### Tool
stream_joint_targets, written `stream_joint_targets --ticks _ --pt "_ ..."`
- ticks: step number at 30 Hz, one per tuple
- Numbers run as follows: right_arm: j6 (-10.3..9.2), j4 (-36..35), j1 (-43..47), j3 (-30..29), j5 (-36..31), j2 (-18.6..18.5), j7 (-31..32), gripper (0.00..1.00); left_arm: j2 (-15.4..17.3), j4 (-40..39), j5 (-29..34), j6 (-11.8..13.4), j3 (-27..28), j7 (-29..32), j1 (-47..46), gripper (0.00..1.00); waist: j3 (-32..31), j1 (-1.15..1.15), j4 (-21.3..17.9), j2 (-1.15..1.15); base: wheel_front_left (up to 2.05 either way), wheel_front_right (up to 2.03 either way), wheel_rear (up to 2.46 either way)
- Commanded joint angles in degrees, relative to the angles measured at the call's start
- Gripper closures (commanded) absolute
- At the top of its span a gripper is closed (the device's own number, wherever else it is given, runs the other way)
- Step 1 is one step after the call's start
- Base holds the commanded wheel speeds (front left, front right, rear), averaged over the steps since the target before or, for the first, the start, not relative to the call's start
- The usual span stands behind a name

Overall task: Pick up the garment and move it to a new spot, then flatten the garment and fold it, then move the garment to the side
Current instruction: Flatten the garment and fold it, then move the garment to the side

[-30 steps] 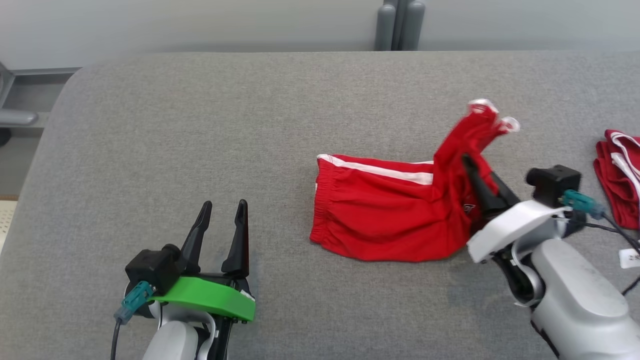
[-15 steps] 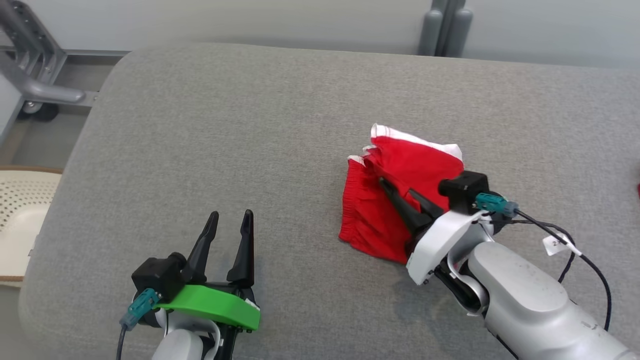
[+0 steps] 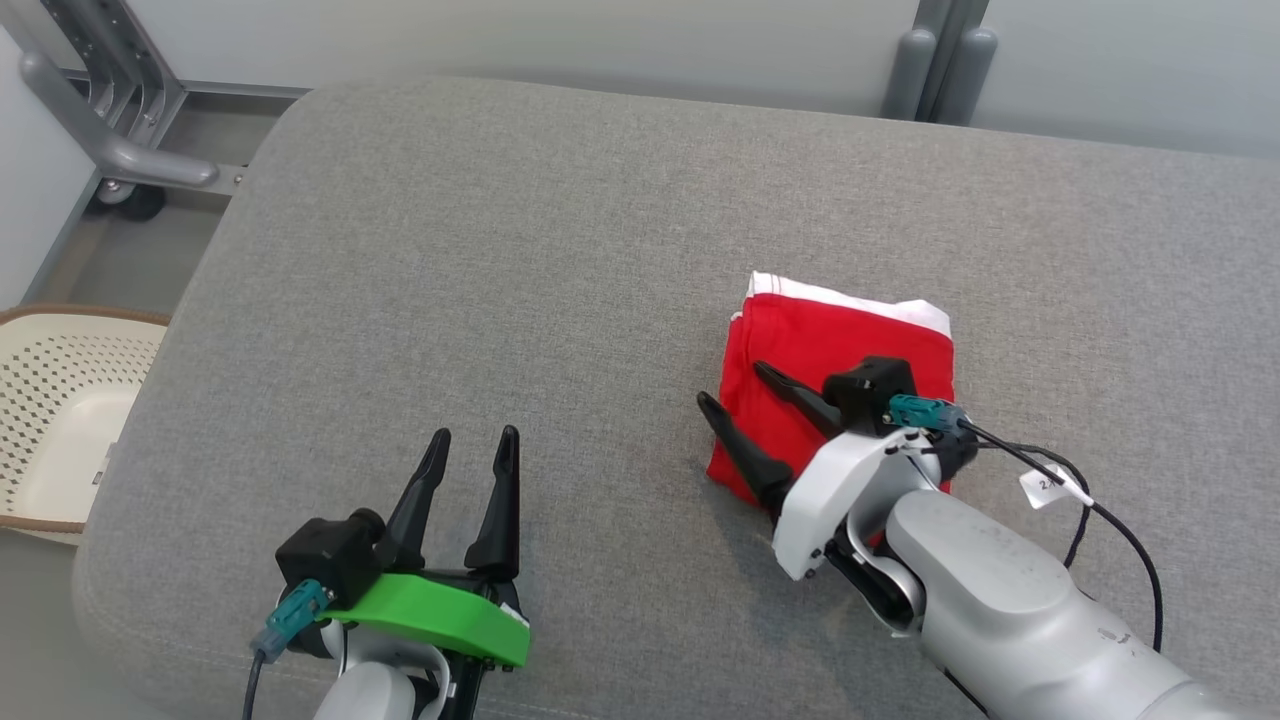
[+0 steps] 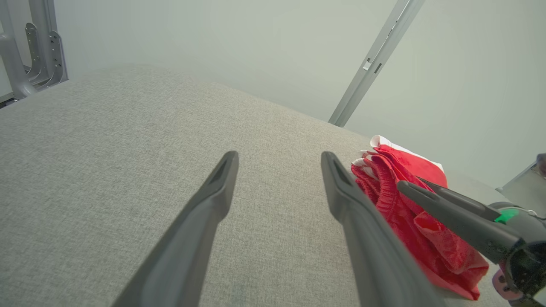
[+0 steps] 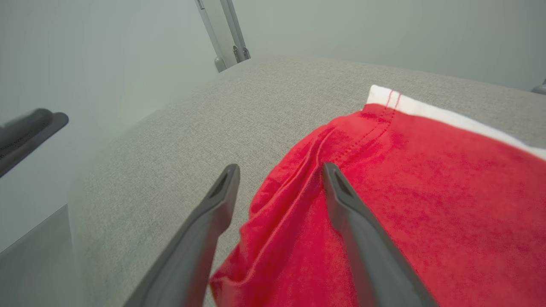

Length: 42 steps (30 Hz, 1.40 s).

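- Red garment [image 3: 850, 340], folded into a compact rectangle with a white band along its far edge, lies flat on the grey padded surface [image 3: 500, 250], right of the middle in the head view.
- Right fingers [image 3: 742, 457] stand wide apart and hold nothing. One lies over the red cloth and the other over bare surface just beside the garment's left edge, so they straddle that edge.
- Left fingers [image 3: 500, 500] are spread wide too, and empty. They sit near the front of the surface, well apart from the garment.
- The fold looks done, so the step in hand is probably to get clear of the cloth and take a fresh hold for the move to the side.
- To do that well, the right fingers should back out along their own line and rise a little, so that neither tip snags the top layer.
- The right wrist view shows the layers puckered and loose at the left edge. The new grip should close through every layer there, not just the top one.
- The garment should then travel low and be set down flat, or the fold may fall open.
- Count: one garment, one surface and two pairs of fingers. One cream perforated basket [image 3: 60, 400] sits beside the surface at the left.
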Motion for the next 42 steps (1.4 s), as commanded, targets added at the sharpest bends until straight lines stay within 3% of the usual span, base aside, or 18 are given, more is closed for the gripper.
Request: stream_joint_targets --ticks 1,5,10,18,32,42 --pt "-0.02 -0.1 -1.0 0.5 -0.2 0.2 -0.4 0.00 0.1 -0.3 0.3 0.2 0.0 0.1 0.3 0.00 -0.2 0.00 -0.2 0.00 0.00 0.00 0.00" --pt "-0.02 -3.5 -1.0 -1.0 0.9 1.1 -0.6 0.00 0.1 -0.7 0.8 0.5 0.3 0.1 0.7 0.00 -0.8 0.00 -1.1 0.00 0.00 0.00 0.00" --pt "-0.02 -8.4 2.1 -8.6 -0.2 -1.3 -0.6 0.00 0.1 -1.1 1.5 0.6 1.1 0.1 1.1 0.00 -1.4 0.00 -2.3 0.00 0.00 0.00 0.00" --pt "-0.02 -7.0 9.5 -21.0 -3.7 -4.6 -0.6 0.00 0.2 -3.7 4.5 1.0 1.1 0.1 1.0 0.00 -0.9 0.00 -3.0 0.00 0.00 0.00 0.00" --pt "-0.02 3.0 10.7 -26.7 -7.3 -2.6 -0.6 0.00 0.1 -5.4 5.2 1.1 -0.8 0.1 -0.7 0.00 1.5 0.00 -1.0 0.00 0.00 0.00 0.00" --pt "-0.01 11.7 8.0 -24.2 -2.9 0.3 1.0 0.00 0.1 -5.6 5.5 1.5 -2.8 0.1 -1.7 0.00 3.2 0.00 1.3 0.00 0.00 0.00 0.00"
